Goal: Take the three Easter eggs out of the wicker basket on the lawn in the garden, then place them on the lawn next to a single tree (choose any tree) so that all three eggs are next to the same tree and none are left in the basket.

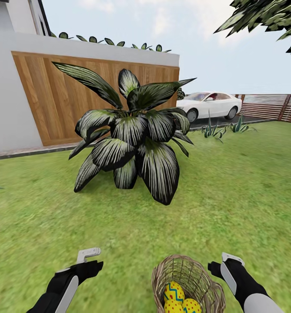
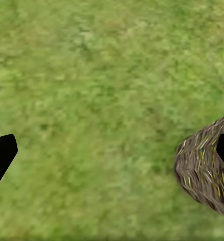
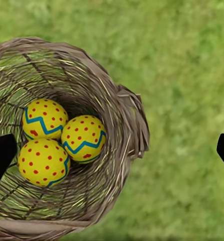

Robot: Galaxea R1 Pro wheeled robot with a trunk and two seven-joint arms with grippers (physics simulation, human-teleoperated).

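Note:
The wicker basket [image 1: 196, 278] stands on the lawn [image 1: 232, 195] just in front of me, between my two arms. Three Easter eggs, yellow with blue zigzags and red dots, lie together in its bottom [image 3: 44, 118] [image 3: 83, 138] [image 3: 43, 161]. My right gripper [image 1: 223, 264] hovers open beside and above the basket's rim, and its fingertips [image 3: 1, 155] straddle the rim's edge. My left gripper [image 1: 89, 261] is open over bare grass to the basket's left, with the basket wall [image 2: 202, 170] near one fingertip. Dark tree leaves [image 1: 271, 17] hang at the top right; the trunk is out of view.
A large low plant with broad striped leaves [image 1: 132, 139] stands on the grass straight ahead. Behind it are a wooden-panelled wall [image 1: 54, 104] and a grey house. A white car [image 1: 210, 104] and a slatted fence [image 1: 271, 106] lie far right. Small spiky plants [image 1: 215, 129] edge the lawn.

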